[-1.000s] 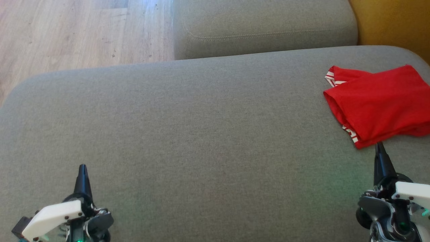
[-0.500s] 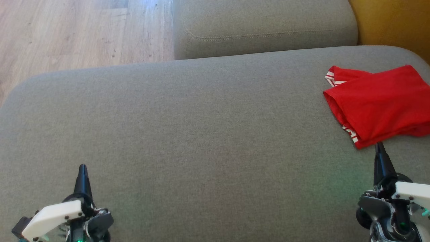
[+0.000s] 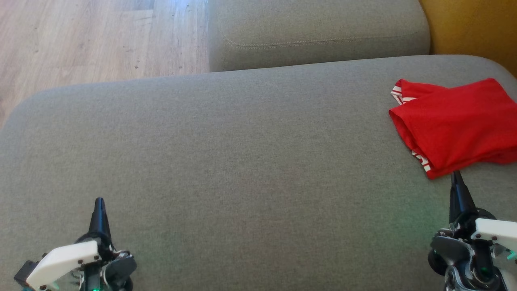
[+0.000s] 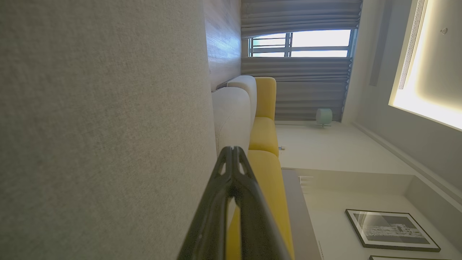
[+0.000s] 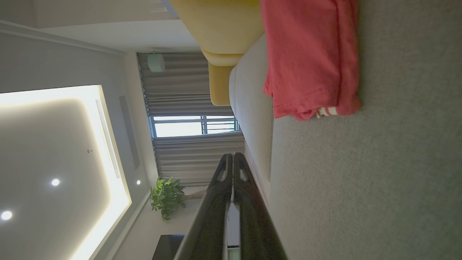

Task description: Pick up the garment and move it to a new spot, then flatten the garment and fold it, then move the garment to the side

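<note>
- Head view: finds the red garment (image 3: 456, 121) lying at the right end of the grey sofa cushion (image 3: 242, 161), partly cut off by that view's right edge.
- Looks folded into a compact stack, with striped trim peeking out at the far-left corner and at the near corner; reads as already flattened and folded.
- Finds the left gripper (image 3: 99, 201) low on the left, fingers pressed together, holding nothing, well apart from the cloth.
- Finds the right gripper (image 3: 456, 174) low on the right, fingers likewise together and empty, tip just beside the garment's near corner; cannot tell whether touching.
- Right wrist view: confirms closed fingers aimed past the cloth's edge, not resting on it.
- Seems to be the last step, moving the garment to the side, at or near its end.
- If shifted further, calls for parting the right fingers, pinching every layer at the near edge, and dragging gently so as not to spill the fold.
- Otherwise calls only for drawing both arms clear without snagging that corner.
</note>
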Motion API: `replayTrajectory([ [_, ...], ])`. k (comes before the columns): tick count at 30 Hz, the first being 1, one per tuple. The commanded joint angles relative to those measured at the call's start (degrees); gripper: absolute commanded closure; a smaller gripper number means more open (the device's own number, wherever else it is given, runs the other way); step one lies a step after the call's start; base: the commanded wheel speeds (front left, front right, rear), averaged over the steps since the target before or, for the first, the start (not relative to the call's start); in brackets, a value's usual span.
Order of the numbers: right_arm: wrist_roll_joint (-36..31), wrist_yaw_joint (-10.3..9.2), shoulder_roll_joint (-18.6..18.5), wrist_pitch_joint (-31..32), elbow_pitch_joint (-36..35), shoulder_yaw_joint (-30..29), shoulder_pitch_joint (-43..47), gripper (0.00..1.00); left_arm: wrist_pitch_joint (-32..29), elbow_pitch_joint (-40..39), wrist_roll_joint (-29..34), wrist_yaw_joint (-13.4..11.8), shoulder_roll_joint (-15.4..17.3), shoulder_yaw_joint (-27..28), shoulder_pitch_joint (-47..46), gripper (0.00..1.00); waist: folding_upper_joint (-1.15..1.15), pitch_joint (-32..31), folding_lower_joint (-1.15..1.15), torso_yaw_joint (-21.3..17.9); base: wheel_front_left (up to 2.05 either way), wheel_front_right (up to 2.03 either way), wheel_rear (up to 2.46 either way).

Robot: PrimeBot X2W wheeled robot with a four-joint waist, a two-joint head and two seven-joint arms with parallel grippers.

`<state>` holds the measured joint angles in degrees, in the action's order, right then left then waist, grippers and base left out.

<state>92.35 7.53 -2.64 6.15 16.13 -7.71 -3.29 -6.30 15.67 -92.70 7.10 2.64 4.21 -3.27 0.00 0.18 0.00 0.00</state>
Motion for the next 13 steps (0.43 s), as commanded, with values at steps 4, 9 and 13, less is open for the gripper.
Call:
replayTrajectory([
  [4,-0.2,-0.04,-0.2,0.3,-2.1,1.2,-2.9,1.0,-0.2,-1.6,0.5,0.4,0.2,2.3,-2.9,1.0,0.0,0.0,0.0,0.0,0.0,0.0,0.0],
  [9,-0.2,-0.04,-0.2,0.3,-2.1,1.2,-2.9,1.0,-0.2,-1.6,0.5,0.4,0.2,2.3,-2.9,1.0,0.0,0.0,0.0,0.0,0.0,0.0,0.0],
  [13,-0.2,-0.04,-0.2,0.3,-2.1,1.2,-2.9,1.0,-0.2,-1.6,0.5,0.4,0.2,2.3,-2.9,1.0,0.0,0.0,0.0,0.0,0.0,0.0,0.0],
])
